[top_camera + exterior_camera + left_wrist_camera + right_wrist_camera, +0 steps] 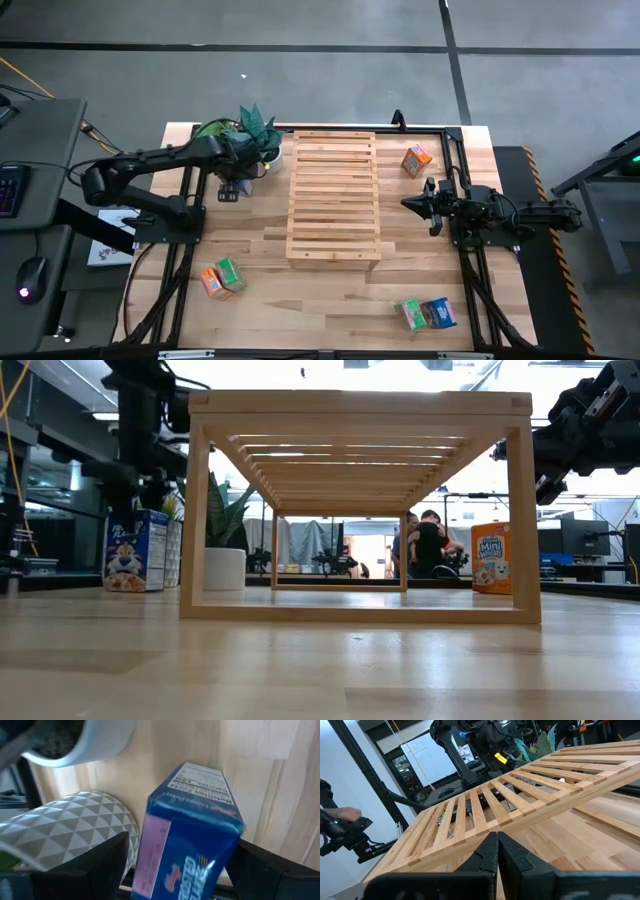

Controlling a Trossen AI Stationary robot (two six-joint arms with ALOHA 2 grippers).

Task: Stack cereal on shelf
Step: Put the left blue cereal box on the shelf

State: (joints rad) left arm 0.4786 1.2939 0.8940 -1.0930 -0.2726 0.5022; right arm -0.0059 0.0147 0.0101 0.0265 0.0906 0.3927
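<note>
- The shelf is sitting in the middle of the desk. It is a big light-wood rack with many flat slats across its top.
- One blue box is tilting between the left end effector's fingers, beside the shelf.
- One orange box is standing alone on the shelf's other side.
- An orange box and a green box are touching.
- A green box and a blue box are sitting side by side.

Left dark six-joint arm stretched across toward the far left part of the surface, its pincer open around a blue printed cardboard cereal box. Right dark arm extended inward at mid-height, pincer fingers pressed together.
</note>
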